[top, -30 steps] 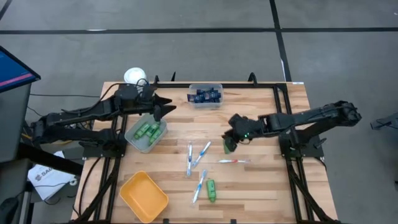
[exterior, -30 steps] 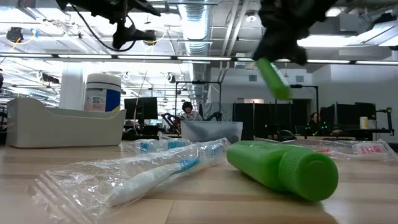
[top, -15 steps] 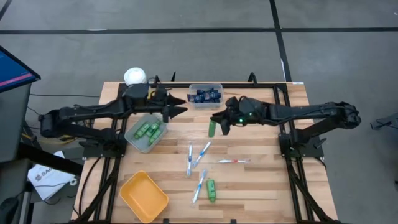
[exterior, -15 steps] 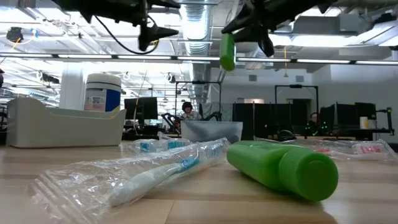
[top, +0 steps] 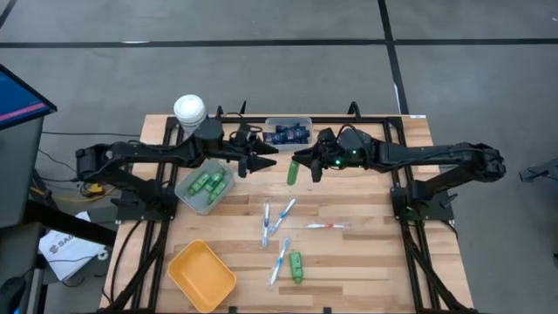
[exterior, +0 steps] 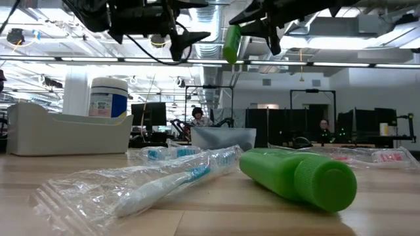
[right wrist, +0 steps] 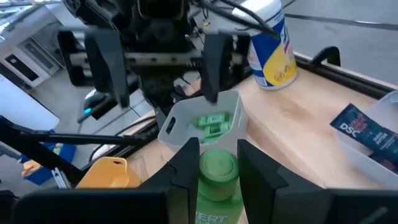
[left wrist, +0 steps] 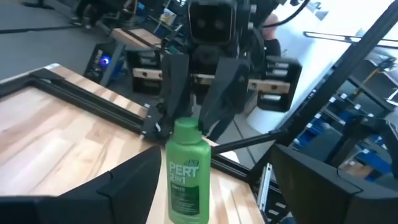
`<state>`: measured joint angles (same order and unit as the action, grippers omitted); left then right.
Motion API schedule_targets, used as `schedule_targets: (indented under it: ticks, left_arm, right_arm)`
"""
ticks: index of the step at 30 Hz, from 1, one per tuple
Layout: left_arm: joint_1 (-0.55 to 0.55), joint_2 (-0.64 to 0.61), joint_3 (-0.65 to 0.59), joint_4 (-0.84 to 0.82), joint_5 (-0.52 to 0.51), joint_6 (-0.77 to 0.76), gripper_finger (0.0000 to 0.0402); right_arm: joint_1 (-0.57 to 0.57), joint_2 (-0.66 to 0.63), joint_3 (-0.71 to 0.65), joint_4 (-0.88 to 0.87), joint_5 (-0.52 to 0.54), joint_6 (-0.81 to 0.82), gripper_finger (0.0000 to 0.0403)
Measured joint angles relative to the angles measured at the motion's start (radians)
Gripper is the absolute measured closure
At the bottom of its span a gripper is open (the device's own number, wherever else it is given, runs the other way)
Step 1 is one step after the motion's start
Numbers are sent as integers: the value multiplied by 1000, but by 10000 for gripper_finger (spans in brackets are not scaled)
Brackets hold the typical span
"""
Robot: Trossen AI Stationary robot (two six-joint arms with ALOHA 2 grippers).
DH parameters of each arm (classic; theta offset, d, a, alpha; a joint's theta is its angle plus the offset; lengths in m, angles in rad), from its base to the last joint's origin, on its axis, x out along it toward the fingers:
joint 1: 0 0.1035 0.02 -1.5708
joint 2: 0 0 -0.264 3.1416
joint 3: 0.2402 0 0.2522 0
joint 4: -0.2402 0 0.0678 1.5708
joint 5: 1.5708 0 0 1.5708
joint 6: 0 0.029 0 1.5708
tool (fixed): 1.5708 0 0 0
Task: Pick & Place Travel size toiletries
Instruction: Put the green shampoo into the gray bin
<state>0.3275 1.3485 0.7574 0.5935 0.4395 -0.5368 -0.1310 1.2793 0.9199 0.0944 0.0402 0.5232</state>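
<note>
My right gripper [top: 302, 164] is shut on a small green bottle [top: 293, 173], held in the air above the far middle of the table. My left gripper [top: 268, 160] is open and level just to the bottle's left. It faces the bottle [left wrist: 186, 177] and touches nothing. The grey bin [top: 206, 187] holds more green bottles. On the table lie another green bottle [top: 296, 266], several wrapped white-blue toothbrushes [top: 278, 218] and a red-and-white toothbrush [top: 329, 226]. Navy tubes fill the clear bin [top: 288, 133]. My right gripper pinches the green bottle at its cap end [left wrist: 185, 132] between its two fingers [left wrist: 175, 84], one on each side. The fingers come from the table's right, slanting a little downward. The bottle hangs below them, nearly upright and clear of the table [exterior: 230, 44].
A yellow bin [top: 201, 276] sits at the near left corner. A white canister [top: 189, 110] stands at the far left edge. In the low view, the loose bottle [exterior: 298, 178] and a wrapped toothbrush [exterior: 164, 183] lie close by.
My right gripper has risen and carried the green bottle toward the table's left and far edge. The bottle has swung from tilted to nearly upright. My left gripper, still open, has moved from over the grey bin toward the right, nearer the bottle, and has levelled out.
</note>
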Motion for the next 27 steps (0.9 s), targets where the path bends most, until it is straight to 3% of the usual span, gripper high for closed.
schedule_targets:
  ticks: [11, 19, 27]
  left_arm:
    - [-1, 68, 0, 135, 49, -47, 91]
    - [-15, 68, 0, 154, 49, -47, 91]
    - [-15, 67, 1, 155, 49, -72, 92]
  right_arm:
    - [-29, 0, 0, 33, -18, -3, 332]
    - [-48, 0, 1, 96, -30, -39, 402]
    - [-54, 0, 1, 67, -44, -29, 400]
